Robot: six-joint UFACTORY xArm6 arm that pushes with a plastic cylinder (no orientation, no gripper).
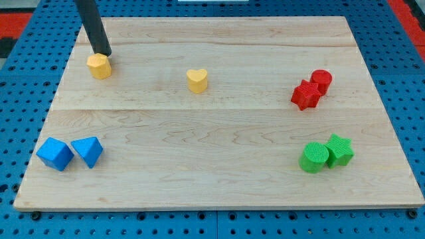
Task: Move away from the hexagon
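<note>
my tip [101,52] is seen touching the yellow hexagon [99,66] at its upper edge, so the retreat is not yet begun. no hand is fitted, so no hand state can be told. a slide off across the bare desk [219,139], away from the hexagon, is called for.

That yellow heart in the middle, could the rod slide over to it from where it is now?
Probably yes: my tip sits by the yellow hexagon, and bare board lies between it and the yellow heart.

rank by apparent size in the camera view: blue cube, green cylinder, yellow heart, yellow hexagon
1. Blue cube, largest, though it sits near the view's bottom, so nearness may inflate it.
2. Green cylinder.
3. Yellow heart and yellow hexagon: look alike, not ranked.
My tip touches the hexagon's top edge.
</note>
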